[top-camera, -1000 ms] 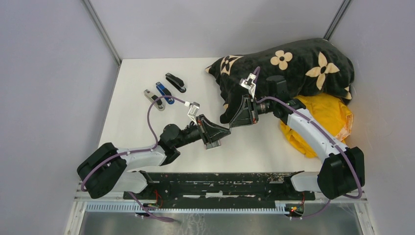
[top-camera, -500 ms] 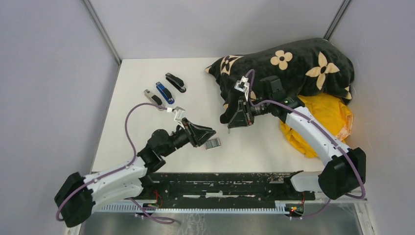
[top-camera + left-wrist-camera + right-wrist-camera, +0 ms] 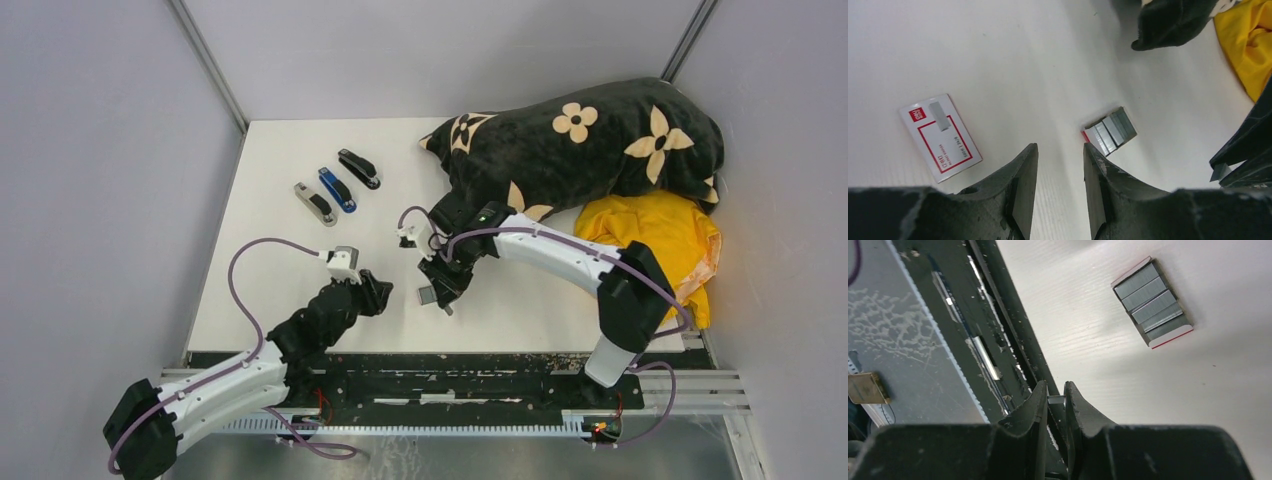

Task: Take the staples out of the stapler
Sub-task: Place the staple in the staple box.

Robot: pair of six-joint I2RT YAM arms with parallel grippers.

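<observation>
Unloading in progress: nearest, left gripper (image 3: 1060,150) half-open and empty; right gripper (image 3: 1055,386) pinched nearly shut on a short strip of staples (image 3: 1055,400), seemingly to add it to those in the tray (image 3: 1173,336) just beyond; three staplers (image 3: 338,188) lying farther back.

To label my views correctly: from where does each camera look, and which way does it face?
Top external: above, behind the arms, looking down on the table; both arms show.
Left wrist: faces down past the open left gripper.
Right wrist: faces down past the right gripper, shut on a staple strip.
All three share the staple tray.
</observation>
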